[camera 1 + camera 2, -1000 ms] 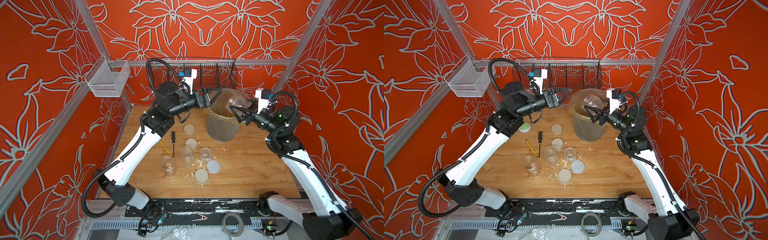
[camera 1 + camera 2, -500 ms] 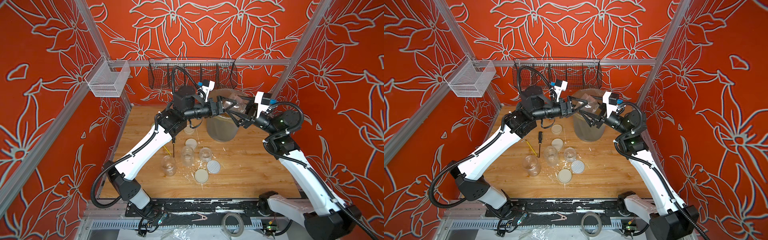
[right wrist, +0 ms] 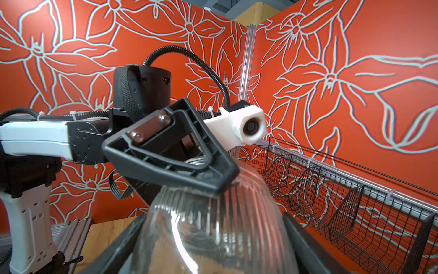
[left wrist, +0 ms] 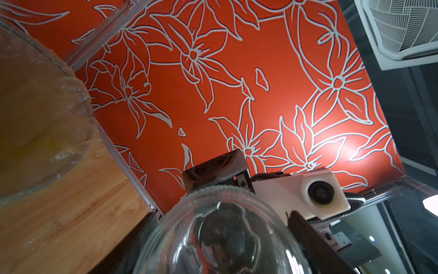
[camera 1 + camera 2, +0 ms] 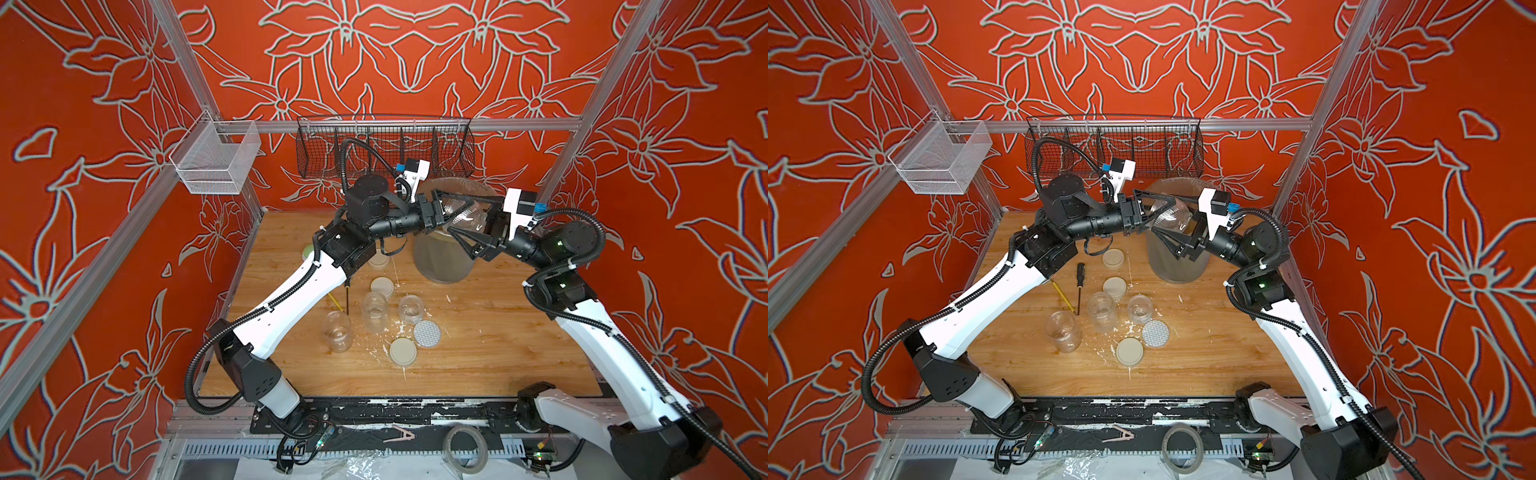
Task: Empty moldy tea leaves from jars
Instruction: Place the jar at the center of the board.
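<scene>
— What's the biggest thing on that wooden table [image 5: 498,353]?
— The grey bin [image 5: 436,266], standing at the back. Both arms reach in over its open top.
— And the claws?
— The left claw [image 5: 1160,212] is pinching a clear ribbed jar [image 5: 464,210] from one side. The right claw [image 5: 462,215] clamps the same jar from the other side, right above the bin. Whether there are leaves inside it, I can't tell.
— The other jars?
— The front jar [image 5: 337,330], the middle jar [image 5: 374,311] and the short jar [image 5: 411,308] stand upright mid-table, lids off. Just in front of the short one lies the dotted lid [image 5: 427,333], with a cream lid [image 5: 403,351] just beside it.
</scene>
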Robot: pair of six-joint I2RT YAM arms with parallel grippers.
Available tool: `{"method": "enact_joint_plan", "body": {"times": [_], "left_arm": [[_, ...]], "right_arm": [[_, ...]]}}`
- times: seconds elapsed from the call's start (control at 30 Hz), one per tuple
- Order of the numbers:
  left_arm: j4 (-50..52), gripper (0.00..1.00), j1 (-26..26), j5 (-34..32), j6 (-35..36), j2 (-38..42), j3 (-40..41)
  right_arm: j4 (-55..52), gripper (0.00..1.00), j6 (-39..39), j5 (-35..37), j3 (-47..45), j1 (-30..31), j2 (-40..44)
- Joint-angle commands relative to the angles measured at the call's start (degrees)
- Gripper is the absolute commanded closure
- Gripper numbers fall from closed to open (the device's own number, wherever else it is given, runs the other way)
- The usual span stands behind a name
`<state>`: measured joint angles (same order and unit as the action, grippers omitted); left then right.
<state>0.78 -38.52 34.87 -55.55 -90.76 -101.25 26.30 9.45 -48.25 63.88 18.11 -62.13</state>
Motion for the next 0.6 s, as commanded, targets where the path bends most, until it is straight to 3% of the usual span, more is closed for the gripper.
{"method": "enact_joint_plan", "body": {"times": [0.0, 0.1, 0.2, 0.23, 0.3, 0.33, 0.57], "left_arm": [[-0.78, 0.37, 0.04, 1.85, -0.34, -0.26, -1.57], [1.42, 0.50, -0.06, 1.78, 1.64, 0.11, -2.10], [3.48, 0.64, -0.06, 0.96, 4.41, 1.07, -2.11], [3.97, 0.68, -0.06, 0.67, 5.36, 1.42, -2.06], [4.49, 0.78, -0.06, -0.25, 8.00, 2.47, -1.80], [4.50, 0.81, -0.06, -0.74, 9.11, 2.88, -1.52], [9.23, 1.00, -0.06, -10.11, 20.53, 7.06, -0.59]], "right_arm": [[2.12, 0.84, -2.14, -1.40, 0.52, 0.71, 0.60], [1.32, 0.75, -2.50, -0.78, 0.46, 0.80, 0.61], [-0.72, 0.53, -3.27, 0.17, 0.46, 1.07, 1.02], [-1.09, 0.45, -3.51, 0.60, 0.22, 1.05, 1.34], [-0.90, 0.14, -3.73, 2.37, -1.06, 1.30, 2.42], [-0.61, 0.04, -3.86, 3.09, -1.63, 1.39, 2.89], [-1.13, 0.03, -4.32, 7.40, -5.51, 1.45, 8.83]]}}
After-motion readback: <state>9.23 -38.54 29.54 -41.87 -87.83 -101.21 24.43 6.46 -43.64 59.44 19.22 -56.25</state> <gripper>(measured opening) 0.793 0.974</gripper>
